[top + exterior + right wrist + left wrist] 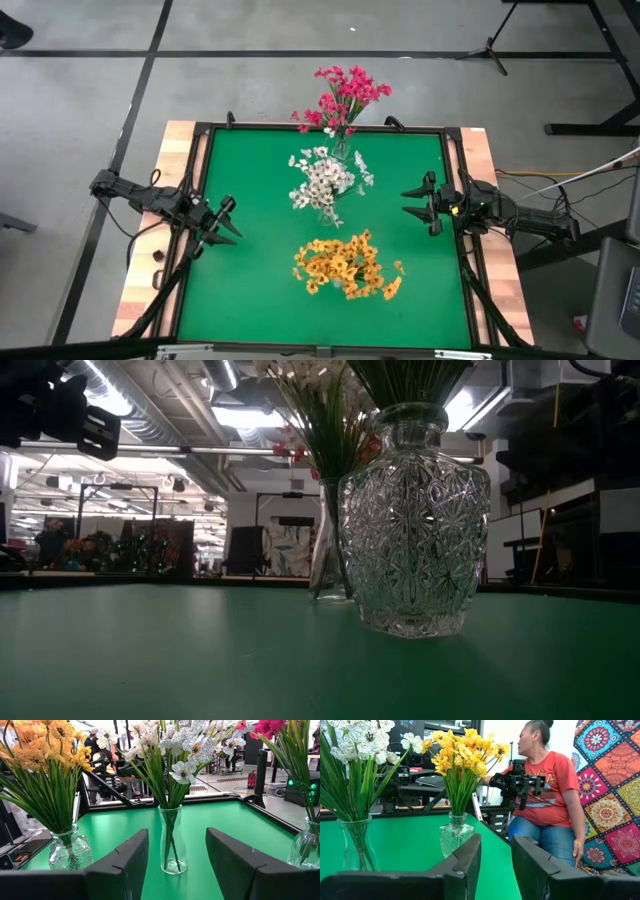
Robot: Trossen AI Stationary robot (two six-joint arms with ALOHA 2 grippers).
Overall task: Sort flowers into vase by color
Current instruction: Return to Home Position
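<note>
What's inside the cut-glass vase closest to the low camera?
Yellow flowers, their green stems bunched through the neck of the vase. The cut-glass pattern hides the stem ends and any water.

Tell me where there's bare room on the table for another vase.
The table is bare on both sides: between the left gripper and the white flowers, and between the right gripper and the yellow flowers. The middle row, pink flowers to yellow, is crowded.
</note>
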